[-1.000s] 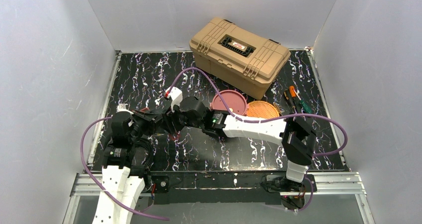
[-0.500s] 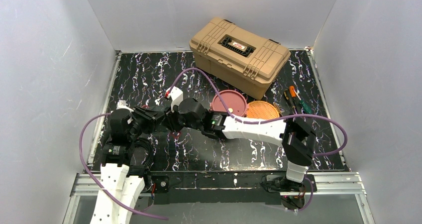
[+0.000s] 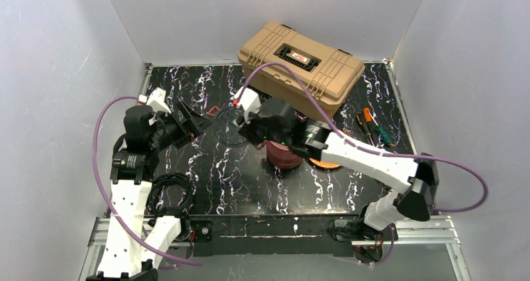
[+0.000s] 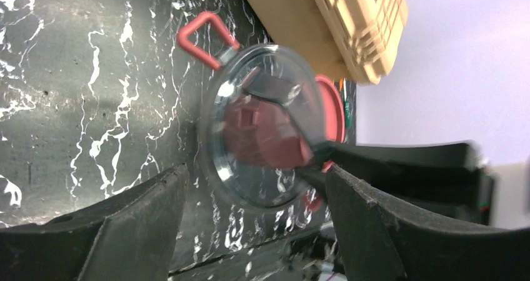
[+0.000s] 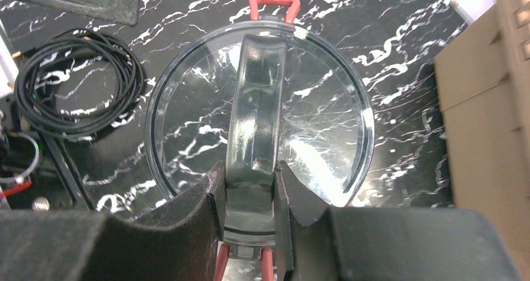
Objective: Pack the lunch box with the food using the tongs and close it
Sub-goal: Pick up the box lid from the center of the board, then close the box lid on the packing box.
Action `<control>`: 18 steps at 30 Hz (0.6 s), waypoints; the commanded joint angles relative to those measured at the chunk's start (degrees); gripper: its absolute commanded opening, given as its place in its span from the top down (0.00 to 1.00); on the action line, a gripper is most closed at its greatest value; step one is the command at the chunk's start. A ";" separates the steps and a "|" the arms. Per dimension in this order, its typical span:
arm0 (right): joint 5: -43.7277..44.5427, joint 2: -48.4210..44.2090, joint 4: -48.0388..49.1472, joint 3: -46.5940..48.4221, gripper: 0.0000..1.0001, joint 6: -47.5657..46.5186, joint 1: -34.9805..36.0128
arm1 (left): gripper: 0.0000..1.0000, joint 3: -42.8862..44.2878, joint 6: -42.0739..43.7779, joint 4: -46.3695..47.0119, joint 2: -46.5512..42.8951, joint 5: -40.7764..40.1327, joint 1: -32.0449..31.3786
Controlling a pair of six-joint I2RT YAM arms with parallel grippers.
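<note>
Both wrist views show the right gripper [image 5: 249, 172] clenched on the clear lid's [image 5: 312, 125] bar handle [image 5: 256, 93], the left wrist view shows the left gripper [image 4: 253, 181] released and spread wide, and overhead the maroon lunch box [image 3: 284, 156] sits at 6 o'clock from the tan toolbox [image 3: 300, 69].

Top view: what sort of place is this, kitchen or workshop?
Probably a robot test booth, not a kitchen: white walls box in a black marbled table, a left arm and a right arm are bolted at its near edge, and a tan toolbox sits at the back.

left fingers [image 4: 134, 231] opened, drawn back; right fingers [image 5: 194, 209] hold clear lid [image 5: 319, 125] alone
</note>
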 commanded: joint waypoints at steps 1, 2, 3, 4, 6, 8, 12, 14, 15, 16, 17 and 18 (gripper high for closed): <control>-13.98 -8.04 -7.32 -0.71 0.99 -11.71 -6.95 | 0.23 3.31 12.14 -1.31 4.34 12.60 -0.02; -15.79 -9.66 -8.21 -1.29 0.99 -12.82 -8.54 | 0.23 3.69 13.11 -1.02 5.31 14.78 0.02; -17.42 -11.22 -9.43 -1.86 0.99 -13.96 -10.12 | 0.23 3.96 14.01 -0.65 6.17 16.66 0.02; -18.45 -12.49 -10.34 -2.17 0.99 -15.01 -11.70 | 0.24 4.14 14.62 -0.14 7.02 18.40 -0.02; -20.05 -14.52 -11.71 -2.71 0.99 -16.59 -14.75 | 0.24 4.33 15.17 0.81 8.92 22.16 -0.11; -22.82 -15.98 -12.95 -3.46 0.99 -18.51 -17.88 | 0.25 4.19 15.48 1.83 11.33 25.86 -0.65; -28.00 -16.29 -17.05 -4.25 0.99 -22.47 -23.50 | 0.25 4.56 17.61 3.03 14.74 29.47 -2.20; -28.17 -15.77 -18.73 -4.58 0.99 -23.60 -25.79 | 0.24 4.89 17.66 4.47 16.91 31.00 -2.28; -28.68 -15.40 -19.30 -4.89 0.99 -23.96 -27.60 | 0.24 5.06 17.47 5.48 18.32 32.19 -2.30; -29.80 -15.23 -19.80 -5.08 0.99 -24.12 -29.03 | 0.24 5.29 17.09 6.53 19.67 33.27 -2.49; -31.30 -15.08 -20.17 -5.51 0.99 -24.23 -30.63 | 0.24 5.52 16.77 7.59 21.14 34.18 -2.75; -33.80 -14.99 -20.37 -5.78 0.99 -24.32 -32.02 | 0.24 5.81 16.64 8.43 22.67 34.75 -3.08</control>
